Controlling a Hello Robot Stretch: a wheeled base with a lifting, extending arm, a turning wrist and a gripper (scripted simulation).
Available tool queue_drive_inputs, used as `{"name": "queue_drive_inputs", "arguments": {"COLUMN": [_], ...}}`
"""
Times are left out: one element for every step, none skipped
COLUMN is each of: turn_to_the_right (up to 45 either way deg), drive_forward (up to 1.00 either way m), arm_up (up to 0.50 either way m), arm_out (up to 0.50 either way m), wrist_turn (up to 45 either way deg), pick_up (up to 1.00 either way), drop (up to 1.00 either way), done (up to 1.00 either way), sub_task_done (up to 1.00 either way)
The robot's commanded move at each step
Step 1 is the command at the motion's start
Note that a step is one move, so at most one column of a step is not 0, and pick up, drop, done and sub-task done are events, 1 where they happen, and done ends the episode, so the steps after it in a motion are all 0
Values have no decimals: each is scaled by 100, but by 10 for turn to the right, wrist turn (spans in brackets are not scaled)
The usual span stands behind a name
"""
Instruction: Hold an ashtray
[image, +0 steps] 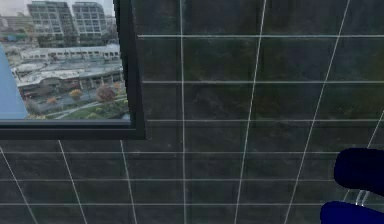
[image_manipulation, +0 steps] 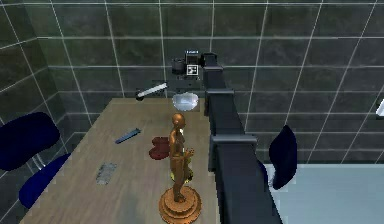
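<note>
Claw (image_manipulation: 158, 89) near glassy ashtray (image_manipulation: 183, 101), contact unclear

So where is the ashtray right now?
In the arm side view, the pale round ashtray is at the wooden table's far end near the tiled wall, just left of the dark arm and beyond the golden statue.

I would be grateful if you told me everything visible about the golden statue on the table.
The statue is a slim standing human figure, glossy golden-bronze like polished metal, on a round base of the same colour. It stands upright on the wooden table, toward its near end, just left of the dark arm in the arm side view. A small dark red thing lies beside it; whether they touch cannot be told.
</note>
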Motion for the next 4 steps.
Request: {"name": "queue_drive_inputs", "arguments": {"turn_to_the_right": [0, 0, 0, 0], "drive_forward": [0, 0, 0, 0], "arm_up": [-30, 0, 10, 0], "arm_out": [0, 0, 0, 0], "wrist_turn": [0, 0, 0, 0], "pick_up": [0, 100, 0, 0], "drop": [0, 0, 0, 0], "done": [0, 0, 0, 100], "sub_task_done": [0, 0, 0, 0]}}
